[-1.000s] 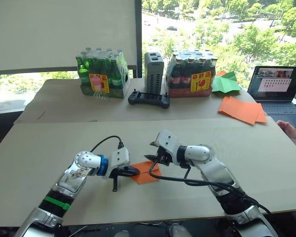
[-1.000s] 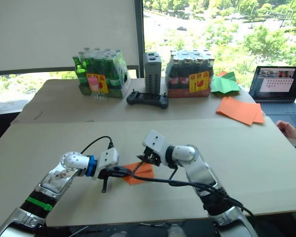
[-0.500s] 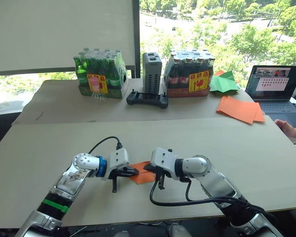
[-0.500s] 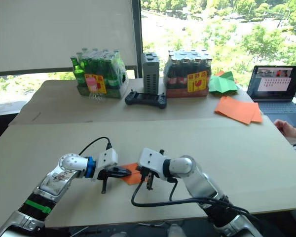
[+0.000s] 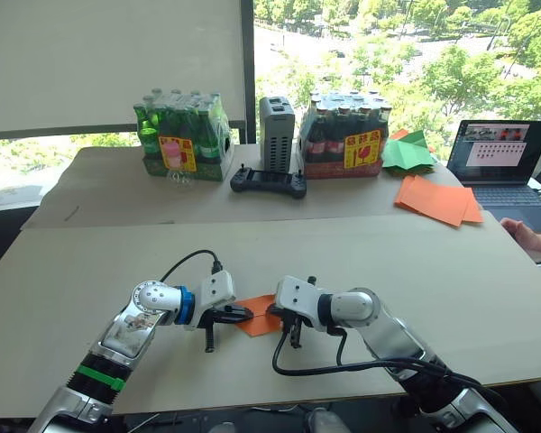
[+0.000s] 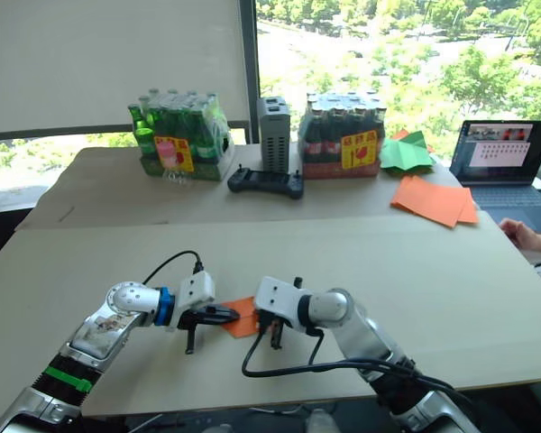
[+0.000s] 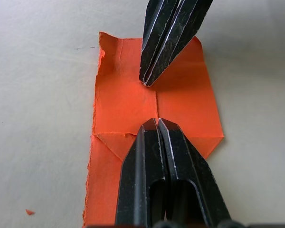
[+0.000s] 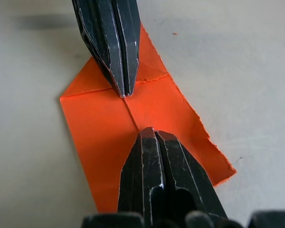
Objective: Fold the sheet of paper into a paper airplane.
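Tools (image 7: 156, 122) (image 8: 148, 131) closed, seemingly pressing sheet of paper (image 7: 128, 99).

Table (image 5: 451, 289) bare around paper; bottle packs (image 5: 182, 135), controller (image 5: 270, 182) well behind.

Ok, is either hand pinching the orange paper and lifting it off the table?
No: in the left wrist view both the left hand and the right hand are shut, tips pressing down on the sheet of paper, which lies flat.

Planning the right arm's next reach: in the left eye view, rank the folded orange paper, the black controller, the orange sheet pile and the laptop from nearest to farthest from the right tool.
1. Folded orange paper, under the right tool.
2. Black controller, far, centre.
3. Orange sheet pile, far right.
4. Laptop, right edge.
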`<move>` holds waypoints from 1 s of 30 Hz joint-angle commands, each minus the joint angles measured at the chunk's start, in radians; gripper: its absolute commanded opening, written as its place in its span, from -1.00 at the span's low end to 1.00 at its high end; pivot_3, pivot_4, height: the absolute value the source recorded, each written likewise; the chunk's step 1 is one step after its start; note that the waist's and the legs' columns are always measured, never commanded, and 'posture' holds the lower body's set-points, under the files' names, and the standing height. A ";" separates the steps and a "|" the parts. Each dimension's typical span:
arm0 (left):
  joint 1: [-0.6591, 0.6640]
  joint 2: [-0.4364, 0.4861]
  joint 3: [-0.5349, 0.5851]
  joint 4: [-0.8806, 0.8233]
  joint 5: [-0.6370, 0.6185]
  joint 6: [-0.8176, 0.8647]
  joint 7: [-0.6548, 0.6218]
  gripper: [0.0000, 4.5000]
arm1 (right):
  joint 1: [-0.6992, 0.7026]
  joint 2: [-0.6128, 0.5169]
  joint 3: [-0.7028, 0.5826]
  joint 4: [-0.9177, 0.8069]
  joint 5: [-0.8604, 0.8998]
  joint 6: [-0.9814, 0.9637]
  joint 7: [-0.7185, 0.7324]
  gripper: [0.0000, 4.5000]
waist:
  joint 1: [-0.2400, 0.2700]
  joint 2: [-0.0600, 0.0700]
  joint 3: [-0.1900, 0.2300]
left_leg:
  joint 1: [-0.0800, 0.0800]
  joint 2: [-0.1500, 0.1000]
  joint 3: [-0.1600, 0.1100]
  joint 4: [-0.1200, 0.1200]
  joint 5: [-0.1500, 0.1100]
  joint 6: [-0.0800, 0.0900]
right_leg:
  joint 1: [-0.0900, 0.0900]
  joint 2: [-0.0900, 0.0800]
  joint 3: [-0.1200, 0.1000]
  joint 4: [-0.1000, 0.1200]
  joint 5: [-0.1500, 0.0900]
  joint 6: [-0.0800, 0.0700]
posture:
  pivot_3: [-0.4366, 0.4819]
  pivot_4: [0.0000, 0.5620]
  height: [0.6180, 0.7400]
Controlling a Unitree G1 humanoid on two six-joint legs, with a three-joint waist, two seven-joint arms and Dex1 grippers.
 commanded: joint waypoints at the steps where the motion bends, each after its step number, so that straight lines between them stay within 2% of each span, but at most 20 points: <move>1: 0.015 0.020 -0.015 0.018 0.032 0.001 0.006 -0.98 | 0.026 -0.039 0.006 0.028 -0.047 0.045 -0.011 -0.99 | 0.001 0.000 0.000 | 0.001 0.000 0.000 0.000 0.000 0.000 | 0.001 0.000 0.000 0.000 0.000 0.000 | -0.05 -0.47 0.72; 7: 0.016 0.021 -0.020 0.022 0.036 -0.002 0.002 -0.98 | 0.048 -0.074 -0.018 0.011 -0.046 0.075 -0.003 -0.99 | 0.005 0.000 0.000 | 0.007 0.000 0.000 -0.001 0.000 0.000 | 0.008 0.000 0.000 -0.002 -0.002 0.002 | -0.05 -0.47 0.72; 8: 0.016 0.021 -0.021 0.024 0.038 -0.004 0.002 -0.98 | 0.054 -0.082 -0.021 0.005 -0.044 0.077 -0.001 -0.99 | 0.006 0.001 -0.001 | 0.010 0.000 0.000 -0.002 0.000 0.000 | 0.012 0.000 0.000 -0.004 -0.005 0.008 | -0.05 -0.47 0.72; 19: 0.003 0.011 -0.035 0.052 0.051 -0.030 0.003 -0.98 | 0.092 -0.143 -0.064 -0.046 -0.042 0.099 -0.007 -0.99 | 0.024 0.002 -0.003 | 0.010 0.000 0.000 -0.002 0.000 0.001 | 0.014 -0.001 0.000 -0.008 -0.006 0.009 | -0.05 -0.47 0.72; 23: -0.004 0.007 -0.039 0.062 0.051 -0.037 0.003 -0.98 | 0.078 -0.121 -0.114 -0.101 0.022 0.043 0.011 -0.99 | 0.025 0.002 -0.003 | 0.010 0.000 0.000 -0.002 0.000 0.001 | 0.014 0.000 0.000 -0.009 -0.006 0.010 | -0.05 -0.47 0.72; 27: -0.004 0.004 -0.038 0.066 0.051 -0.041 0.004 -0.98 | 0.056 -0.053 -0.180 -0.150 0.119 0.038 0.011 -0.99 | 0.023 0.002 -0.002 | 0.009 0.000 0.000 -0.003 0.000 0.001 | 0.013 0.000 0.000 -0.009 -0.006 0.009 | -0.05 -0.47 0.72; 30: -0.005 0.005 -0.037 0.069 0.050 -0.043 0.004 -0.98 | 0.041 -0.036 -0.162 -0.146 0.124 0.037 0.014 -0.99 | 0.020 0.002 -0.002 | 0.009 0.001 0.000 -0.003 0.000 0.001 | 0.013 0.000 0.000 -0.009 -0.006 0.009 | -0.05 -0.47 0.72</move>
